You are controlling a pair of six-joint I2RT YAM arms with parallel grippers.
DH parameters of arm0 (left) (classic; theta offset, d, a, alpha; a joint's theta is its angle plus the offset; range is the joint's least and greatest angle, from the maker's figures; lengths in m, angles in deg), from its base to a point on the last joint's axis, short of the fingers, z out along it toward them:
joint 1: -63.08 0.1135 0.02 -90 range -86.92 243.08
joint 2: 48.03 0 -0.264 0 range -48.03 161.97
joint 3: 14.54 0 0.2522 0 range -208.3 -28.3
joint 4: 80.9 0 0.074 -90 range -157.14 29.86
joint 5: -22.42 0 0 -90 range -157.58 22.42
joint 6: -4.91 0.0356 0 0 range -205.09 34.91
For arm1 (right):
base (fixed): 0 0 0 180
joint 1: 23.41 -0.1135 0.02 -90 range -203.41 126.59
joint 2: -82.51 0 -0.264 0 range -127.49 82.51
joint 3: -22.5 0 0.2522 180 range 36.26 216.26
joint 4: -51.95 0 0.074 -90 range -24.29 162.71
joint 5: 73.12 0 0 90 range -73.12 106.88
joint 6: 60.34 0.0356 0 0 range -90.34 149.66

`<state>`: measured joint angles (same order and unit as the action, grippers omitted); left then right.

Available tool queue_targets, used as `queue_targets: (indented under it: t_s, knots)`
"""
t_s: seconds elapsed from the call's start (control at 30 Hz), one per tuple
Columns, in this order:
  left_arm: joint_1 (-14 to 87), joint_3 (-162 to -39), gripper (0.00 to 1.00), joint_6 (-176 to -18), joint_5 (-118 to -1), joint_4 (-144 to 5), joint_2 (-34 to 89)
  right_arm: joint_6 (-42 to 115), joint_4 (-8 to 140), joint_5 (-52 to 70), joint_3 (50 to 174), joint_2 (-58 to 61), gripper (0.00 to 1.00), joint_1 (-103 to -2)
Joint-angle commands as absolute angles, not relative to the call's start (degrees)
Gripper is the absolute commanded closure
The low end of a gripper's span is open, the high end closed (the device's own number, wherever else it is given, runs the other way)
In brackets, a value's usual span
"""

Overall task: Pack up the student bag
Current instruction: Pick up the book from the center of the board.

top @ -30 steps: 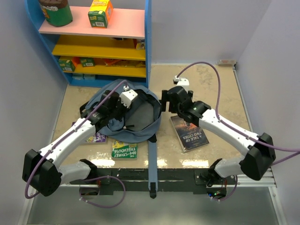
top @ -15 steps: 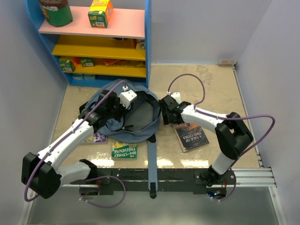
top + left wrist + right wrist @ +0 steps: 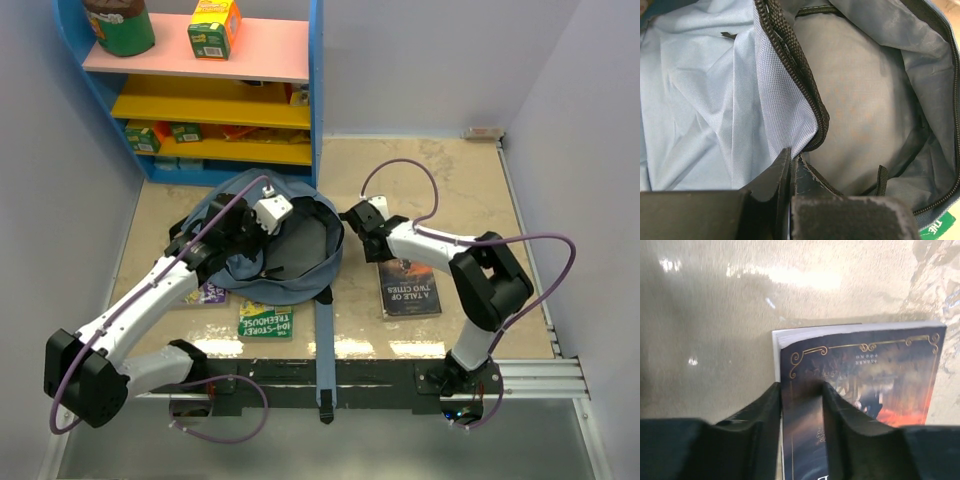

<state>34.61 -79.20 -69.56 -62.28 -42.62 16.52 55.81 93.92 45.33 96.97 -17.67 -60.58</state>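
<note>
The student bag (image 3: 235, 192) is slate-blue and lies open at the table's middle, its pale lining (image 3: 705, 100) showing in the left wrist view. My left gripper (image 3: 258, 228) (image 3: 791, 157) is shut on the bag's black zipper rim (image 3: 800, 85) and holds the mouth open. A dark paperback book (image 3: 408, 285) (image 3: 865, 370) lies flat to the right of the bag. My right gripper (image 3: 372, 245) (image 3: 801, 390) stands over the book's long edge with narrowed jaws. One finger is against the page edge, the other on the cover. I cannot tell whether the book is gripped.
A blue shelf unit (image 3: 316, 90) with pink and yellow boards stands at the back left, with a jar and boxes on it. A green book (image 3: 266, 320) and a purple item (image 3: 208, 293) lie in front of the bag. A bag strap (image 3: 325, 350) runs to the near edge.
My right arm folded in and its gripper came down on the book's edge, jaws narrowing from wide open. The book turned straighter. The left gripper kept its hold.
</note>
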Motion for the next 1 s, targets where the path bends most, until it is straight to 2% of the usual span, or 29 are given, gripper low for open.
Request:
queue_targets:
  t_s: [0.0,0.1,0.13,0.17,0.3,0.53,0.73,0.8,0.97]
  knots:
    - [35.31,-79.37,1.00,-67.69,-63.09,-44.11,14.37,55.76,93.05,36.49,94.27,-22.78,0.70,-57.60]
    - [35.31,-79.37,1.00,-67.42,-62.92,-43.85,14.28,55.76,92.08,34.82,93.13,-22.79,0.84,-56.73]
    - [35.31,-79.28,1.00,-67.33,-62.92,-43.76,14.19,55.85,91.91,34.46,92.95,-22.61,0.98,-56.55]
    - [35.31,-79.28,1.00,-67.33,-62.92,-43.67,14.11,55.76,91.38,34.11,92.52,-22.43,1.00,-56.46]
    - [35.31,-79.37,1.00,-67.16,-62.83,-43.67,13.84,55.68,90.67,33.23,92.07,-20.86,1.00,-56.19]
    - [35.31,-78.66,1.00,-67.51,-62.30,-44.46,13.93,53.31,91.28,42.53,95.49,-4.26,1.00,-60.49]
    - [35.31,-78.14,1.00,-66.81,-61.51,-45.43,14.98,47.42,97.88,56.66,108.84,5.16,1.00,-70.77]
    - [35.31,-77.35,1.00,-66.54,-61.34,-45.95,14.90,44.96,98.67,57.66,114.11,6.48,1.00,-73.93]
    - [35.31,-75.24,1.00,-66.37,-61.16,-46.57,14.90,41.01,105.06,65.54,128.33,3.15,1.00,-80.88]
